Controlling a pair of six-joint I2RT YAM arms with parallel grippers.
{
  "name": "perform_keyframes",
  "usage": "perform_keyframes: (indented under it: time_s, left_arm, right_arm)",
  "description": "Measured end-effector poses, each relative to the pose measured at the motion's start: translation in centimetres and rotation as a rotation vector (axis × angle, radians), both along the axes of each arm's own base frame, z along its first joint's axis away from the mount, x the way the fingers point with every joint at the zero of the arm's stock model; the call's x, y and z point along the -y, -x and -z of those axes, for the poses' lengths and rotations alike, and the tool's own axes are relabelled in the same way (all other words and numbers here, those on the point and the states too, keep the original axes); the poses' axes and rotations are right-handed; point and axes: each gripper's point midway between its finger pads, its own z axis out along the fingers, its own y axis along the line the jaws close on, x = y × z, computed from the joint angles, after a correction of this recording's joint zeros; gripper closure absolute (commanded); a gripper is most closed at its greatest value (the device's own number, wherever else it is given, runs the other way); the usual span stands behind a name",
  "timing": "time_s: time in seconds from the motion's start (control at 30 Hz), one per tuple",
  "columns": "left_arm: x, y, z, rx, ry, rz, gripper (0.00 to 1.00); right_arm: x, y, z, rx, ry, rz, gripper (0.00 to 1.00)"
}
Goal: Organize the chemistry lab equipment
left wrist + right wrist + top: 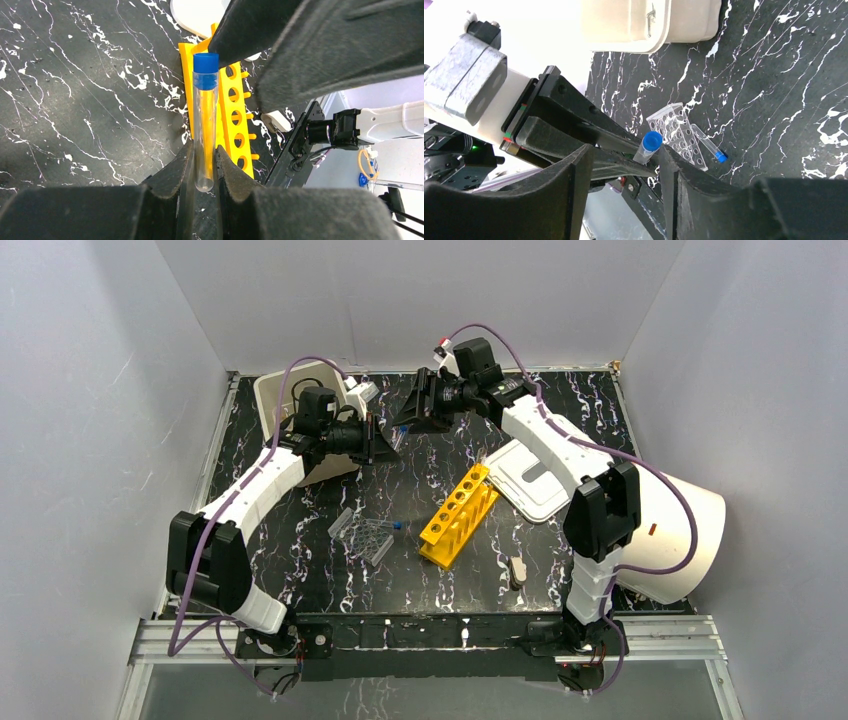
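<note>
The left gripper pinches the bottom of one clear tube, up in the air. The right gripper stands wide open around its blue cap, with a gap on one side only. A second tube lies beside the one clear tray. One yellow rack has its far end at the white lid. Bare table lies between the rack and the tray.

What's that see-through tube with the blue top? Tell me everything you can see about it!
The tube is thin and clear, plastic or glass, with a round bottom and a bright blue cap closed on top. It looks empty. The left tool pinches it near its round bottom and holds it above the black marbled table. The right tool is open, with a finger on either side of the cap, and does not seem to be squeezing it yet.
</note>
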Motion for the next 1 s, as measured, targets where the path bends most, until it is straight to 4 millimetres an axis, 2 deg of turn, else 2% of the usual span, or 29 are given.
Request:
perform_keyframes:
  time_s: [0.27, 0.33, 0.53, 0.83, 1.0]
  left_arm:
    - [-0.1, 0.2, 0.2, 0.007, -0.013, 0.008, 1.00]
    - [-0.1, 0.2, 0.2, 0.008, -0.013, 0.009, 1.00]
    - [-0.1, 0.2, 0.2, 0.009, -0.013, 0.010, 1.00]
    - [0.0, 0.5, -0.1, 0.018, -0.002, 0.035, 1.00]
    - [0.0, 0.6, -0.6, 0.039, -0.001, 0.039, 1.00]
  right_arm:
    - [-0.3, 0.3, 2.1, -0.091, 0.026, -0.022, 0.45]
    - [-0.2, 0.5, 2.3, -0.104, 0.033, -0.022, 0.48]
    - [-0.3, 0.8, 2.1, -0.117, 0.023, -0.034, 0.61]
    - [-0.5, 1.2, 1.9, -0.133, 0.008, -0.049, 0.59]
    - [-0.5, 1.3, 1.8, -0.142, 0.002, -0.052, 0.67]
